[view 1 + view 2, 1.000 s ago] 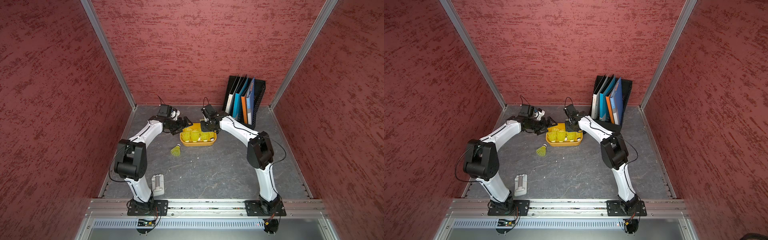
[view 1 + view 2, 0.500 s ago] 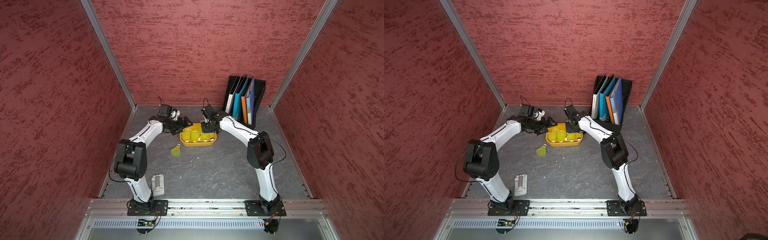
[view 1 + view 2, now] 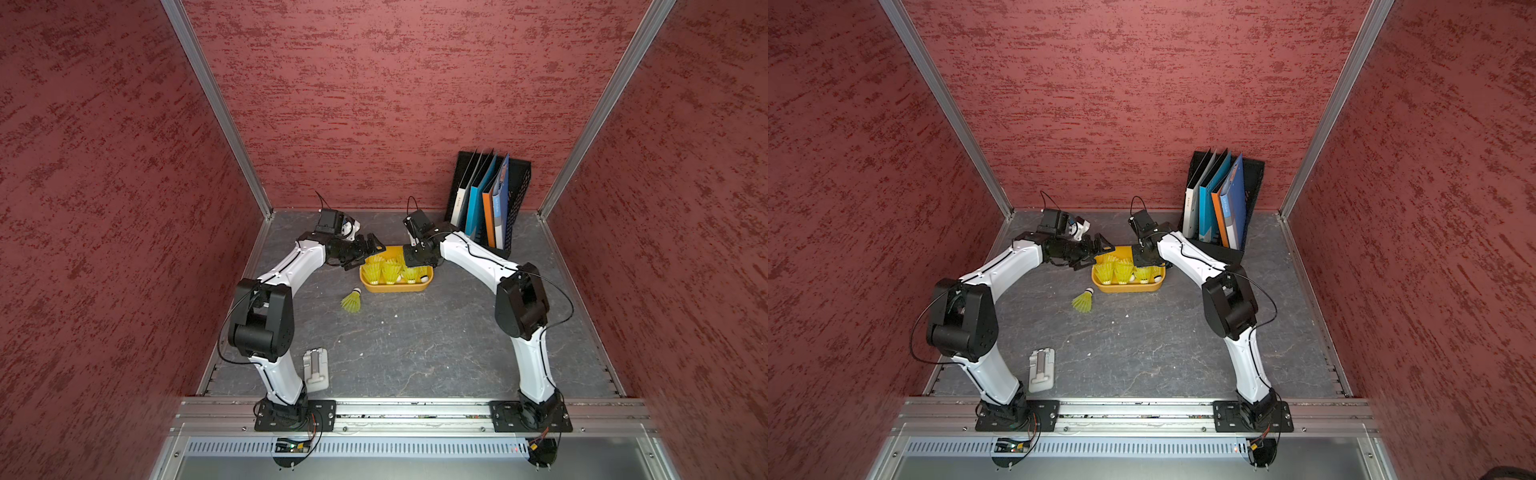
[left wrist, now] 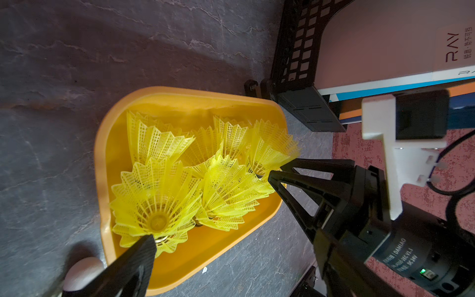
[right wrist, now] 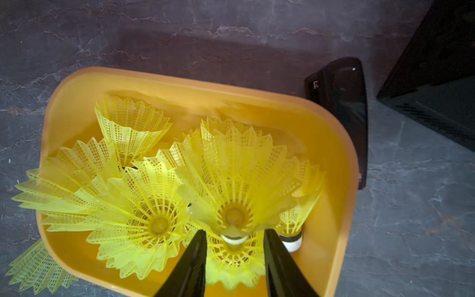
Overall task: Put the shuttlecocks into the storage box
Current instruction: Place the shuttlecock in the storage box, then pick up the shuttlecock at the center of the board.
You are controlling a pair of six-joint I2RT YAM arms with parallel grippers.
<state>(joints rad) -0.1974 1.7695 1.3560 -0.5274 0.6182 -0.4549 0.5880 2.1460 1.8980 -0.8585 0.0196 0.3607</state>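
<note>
The orange-yellow storage box (image 3: 395,289) (image 3: 1125,289) holds several neon yellow shuttlecocks (image 4: 156,195), most standing on their tips. One more shuttlecock (image 3: 351,301) (image 3: 1082,301) lies on the table in front of the box's left end. My right gripper (image 5: 235,231) (image 3: 417,259) hangs over the box's right part. Its fingers are apart, with a blurred shuttlecock (image 5: 231,180) loose between them and a gap on each side of its white tip. My left gripper (image 4: 236,241) (image 3: 368,255) stands wide open at the box's left end, holding nothing.
A black mesh file rack with folders (image 3: 490,199) (image 3: 1221,195) stands at the back right, close behind the right arm. A small black object (image 5: 339,115) lies against the box's right end. A flat grey-white piece (image 3: 316,368) lies by the left arm's base.
My right gripper's jaws have parted over the box, and the shuttlecock between them now shows blurred and free. The left arm and the shuttlecock on the table have not moved.
</note>
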